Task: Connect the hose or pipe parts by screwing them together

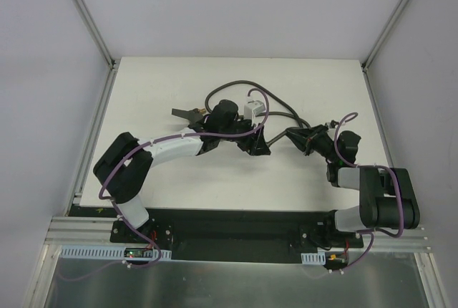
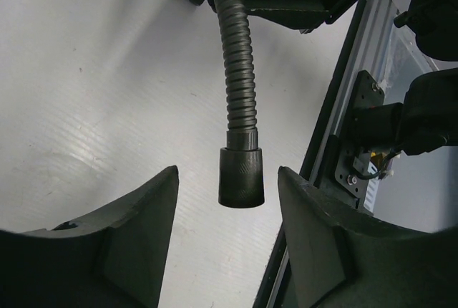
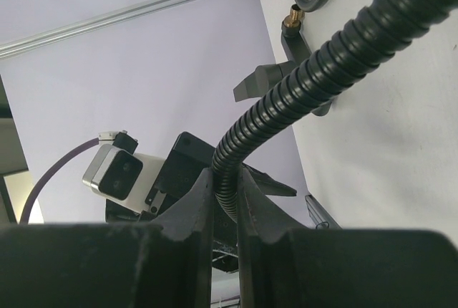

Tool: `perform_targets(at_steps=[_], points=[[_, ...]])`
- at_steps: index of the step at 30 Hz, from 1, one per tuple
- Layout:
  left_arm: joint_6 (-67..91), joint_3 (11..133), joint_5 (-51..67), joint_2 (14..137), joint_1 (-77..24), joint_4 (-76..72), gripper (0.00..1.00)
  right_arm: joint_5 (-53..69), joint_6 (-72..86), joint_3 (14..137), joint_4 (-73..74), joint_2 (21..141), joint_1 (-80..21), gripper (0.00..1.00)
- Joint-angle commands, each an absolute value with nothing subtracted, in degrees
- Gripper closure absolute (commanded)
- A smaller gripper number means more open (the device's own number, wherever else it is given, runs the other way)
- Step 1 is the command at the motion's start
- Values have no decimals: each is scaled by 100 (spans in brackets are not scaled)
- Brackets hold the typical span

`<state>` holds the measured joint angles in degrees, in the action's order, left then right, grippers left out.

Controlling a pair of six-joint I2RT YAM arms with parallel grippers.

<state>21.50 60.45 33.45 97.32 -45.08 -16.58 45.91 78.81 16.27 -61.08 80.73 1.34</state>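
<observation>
The dark-grey corrugated hose (image 1: 236,86) loops across the back of the white table. Its black knurled end connector (image 2: 241,175) hangs between the fingers (image 2: 147,211) of my left gripper (image 2: 227,179), with a gap on each side, so the jaws stand open around it. My right gripper (image 3: 225,190) is shut on the hose (image 3: 315,86) further along, pinching it between both fingers; in the top view that gripper (image 1: 306,138) is right of centre. The black fitting (image 1: 187,114) with a brass tip (image 3: 292,16) lies on the table at the left, held by nothing.
White walls and aluminium rails (image 1: 86,21) enclose the table on three sides. The black mounting plate (image 1: 229,225) runs along the near edge. The left arm's white wrist camera (image 3: 118,168) sits close in front of the right gripper.
</observation>
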Motion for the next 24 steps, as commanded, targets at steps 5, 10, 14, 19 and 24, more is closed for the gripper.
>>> perform_targets(at_steps=[5,10,14,19,24], points=[[2276,6310,3569,9809,-4579,-1986,75,4658,7981,1617,-6706,8130,123,99],[2338,6407,3551,9782,-4579,-1785,100,4755,7841,1635,-6733,8191,141,97],[2355,6591,3550,9721,-4500,-1162,100,5044,7366,1714,-6663,8139,193,63],[2294,6688,4059,9458,-4158,-406,100,5589,5901,2135,-5383,7665,202,42],[1654,7171,4456,9290,-3955,1208,100,4778,1939,3188,-938,6339,-252,30]])
